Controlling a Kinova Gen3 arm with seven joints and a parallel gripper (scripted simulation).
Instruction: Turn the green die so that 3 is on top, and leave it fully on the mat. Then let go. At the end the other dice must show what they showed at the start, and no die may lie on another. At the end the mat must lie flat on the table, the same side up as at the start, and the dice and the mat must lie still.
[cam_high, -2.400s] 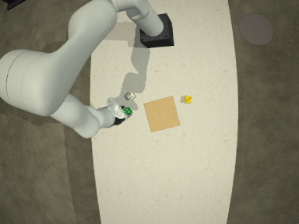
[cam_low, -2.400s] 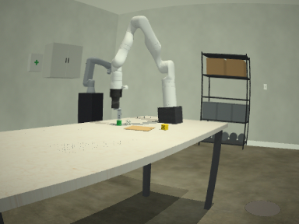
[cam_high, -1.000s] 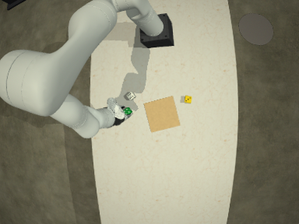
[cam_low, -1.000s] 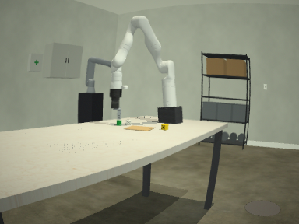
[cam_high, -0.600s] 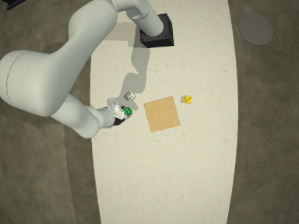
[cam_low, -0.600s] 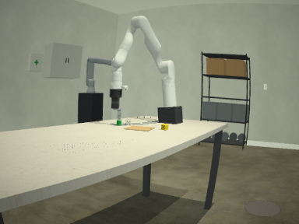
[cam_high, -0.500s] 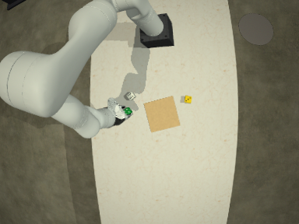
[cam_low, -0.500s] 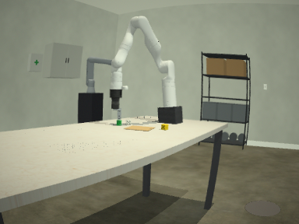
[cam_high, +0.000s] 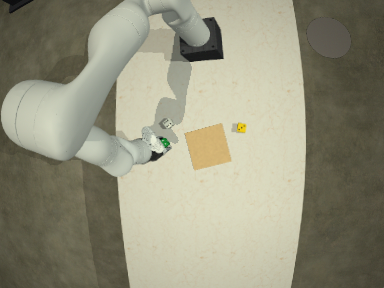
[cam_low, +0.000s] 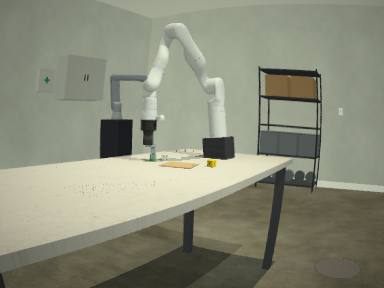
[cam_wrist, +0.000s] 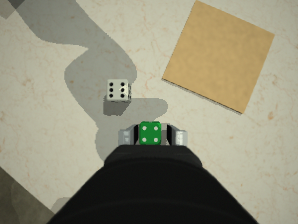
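Wrist view shows the tool (cam_wrist: 151, 136) spread apart, straddling the green die (cam_wrist: 150, 133) on the surface (cam_wrist: 60, 165), four up, short of the mat (cam_wrist: 220, 55) ahead-right. Approach step; next, clamp it.

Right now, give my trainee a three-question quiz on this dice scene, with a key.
1. True or false: the green die already lies on the mat.
2. The white die shows on top: A) two, B) four, C) six.
3. Fill in: the gripper is ____ and straddles the green die without gripping it.

Key: 1 false, it sits on the table beside the mat. 2 C. 3 open.
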